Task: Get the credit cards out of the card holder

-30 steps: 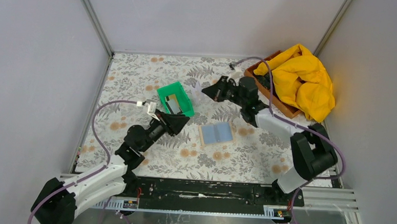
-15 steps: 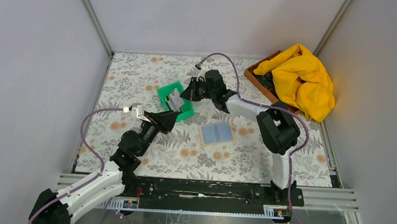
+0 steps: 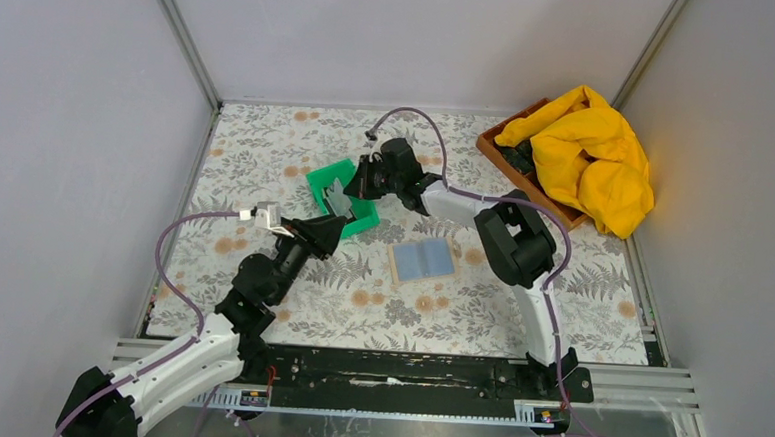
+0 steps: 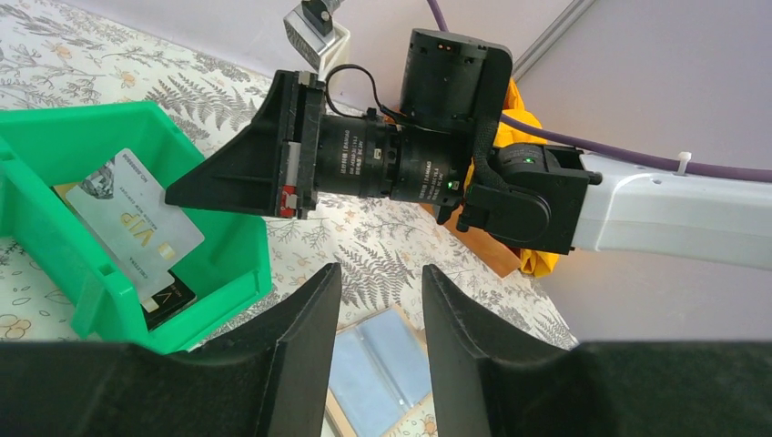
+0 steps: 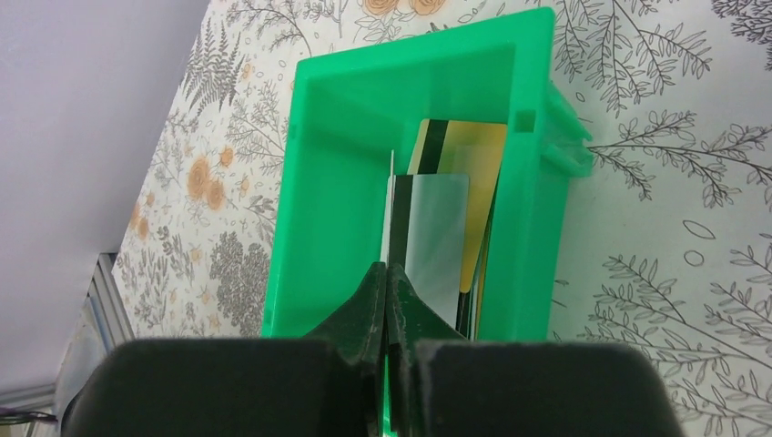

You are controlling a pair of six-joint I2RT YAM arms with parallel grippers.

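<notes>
"Black left claw [image 3: 331, 230], left of centre in the overhead view: condition?"

"Released. In its own wrist view the fingers [image 4: 305, 309] stand apart with nothing between them. It hangs just beside the near wall of the green bin [image 3: 326, 170]. I judge it to be on standby, kept out of the other arm's way."

"The bin itself?"

"Upper middle of the overhead view. A tan card and a silver card [image 4: 168, 299], each with a dark stripe, lie inside. It appears to be the drop place for whatever leaves the holder."

"The right claw [image 5: 387, 273]?"

"Clenched on a greyish card [image 5: 428, 232], pinched by one edge at the very fingertips. The card hangs inside the bin, above the other two. An edge grip that shallow would let the card fall free once the jaws part."

"And the card holder [image 3: 423, 260]?"

"Right of the bin, lower middle. It lies opened flat on the tabletop [image 3: 267, 142], blue-grey lining upward, well apart from both claws. No card shows in either panel, though the pockets are too small to say for certain."

"Further right?"

"A yellow cloth [image 3: 587, 154] is heaped over a wooden tray [image 3: 497, 149], upper right, clear of the work."

"Finding?"

"Letting go of the greyish card is the step in hand. The risk is that the card props against the bin wall instead of lying flat."
</notes>
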